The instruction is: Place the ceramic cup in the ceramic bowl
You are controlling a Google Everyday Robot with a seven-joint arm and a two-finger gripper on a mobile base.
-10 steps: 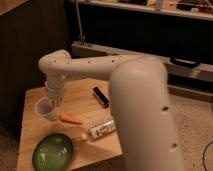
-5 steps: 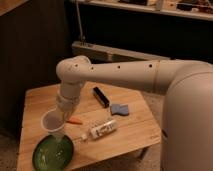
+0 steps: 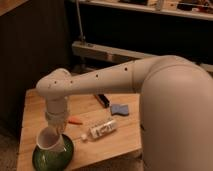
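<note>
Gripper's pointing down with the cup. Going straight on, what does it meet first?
The gripper, holding the cup, points down over the bowl. Going straight on, the cup would likely touch the bowl's inside first, though depth is hard to judge from this view.

Tilted cup [image 3: 49, 140] in claw [image 3: 56, 128] over bowl [image 3: 68, 156]

Gripper [image 3: 53, 132] mostly hidden behind ceramic cup [image 3: 48, 141]; ceramic bowl [image 3: 67, 154] cut at btm edge.
</note>
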